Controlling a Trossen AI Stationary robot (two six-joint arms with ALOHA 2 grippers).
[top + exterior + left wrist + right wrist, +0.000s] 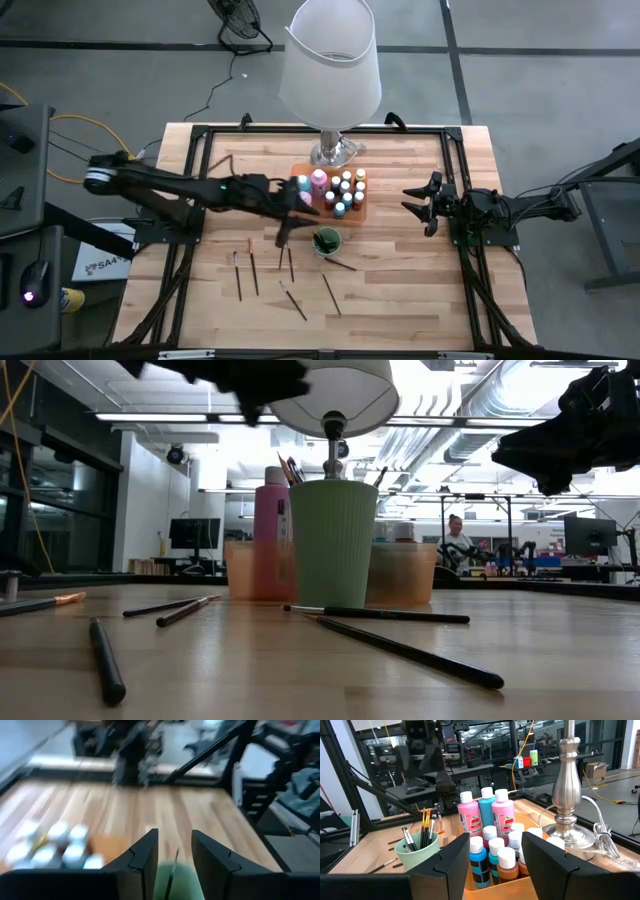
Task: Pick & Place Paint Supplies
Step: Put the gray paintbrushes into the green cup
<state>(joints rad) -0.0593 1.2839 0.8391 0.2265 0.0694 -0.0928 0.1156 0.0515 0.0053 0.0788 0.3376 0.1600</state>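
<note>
Pale butcher-block wood, in glued strips, is making up the table (400, 280), framed by black metal rails. Near the frame's centre an orange plastic tray (361, 212) is holding the paint bottles (342, 190): small round ones with white and coloured caps, plus taller pink and teal ones with white caps and glossy labels. Just below the tray a ribbed pale-green cup (327, 241) is standing upright, with brushes (424, 827) sticking out of it, orange bristles up. Thin dark-handled loose brushes (254, 272) are lying scattered on the wood in the lower centre, apart from one another.

The left gripper (288, 229) is hovering high up, to the left of the cup; its blocky matte-black fingers (142, 857) are standing slightly apart, grasping nothing, with one thin brush handle showing in the gap. The right gripper (418, 203) is waiting at centre right, well apart from the tray, jaws parted and empty. A polished metal lamp base (568, 785) is standing beside the tray under a smooth white shade (330, 60).
</note>
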